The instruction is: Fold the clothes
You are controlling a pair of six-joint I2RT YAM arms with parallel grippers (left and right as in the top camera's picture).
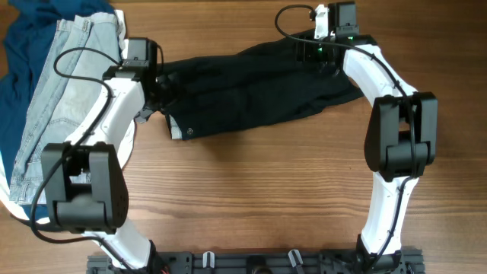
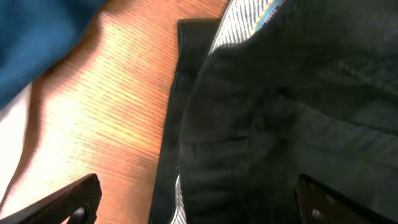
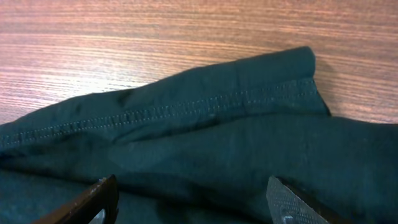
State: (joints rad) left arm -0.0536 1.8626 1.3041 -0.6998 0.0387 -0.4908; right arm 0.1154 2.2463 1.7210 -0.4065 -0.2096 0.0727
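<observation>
The black shorts (image 1: 251,87) lie stretched across the far middle of the table, waistband to the left, leg hems to the right. My left gripper (image 1: 156,80) hovers over the waistband end, open, its fingers (image 2: 199,208) spread over the black cloth, where pale grey striped lining (image 2: 239,22) shows. My right gripper (image 1: 316,47) is over the far right leg, open, its fingers (image 3: 193,202) spread above the stitched hem (image 3: 186,106). Neither holds the cloth.
Light-blue denim jeans (image 1: 65,84) lie at the far left, on a dark blue garment (image 1: 23,46) that also shows in the left wrist view (image 2: 37,37). Bare wooden table (image 1: 266,190) runs in front of the shorts.
</observation>
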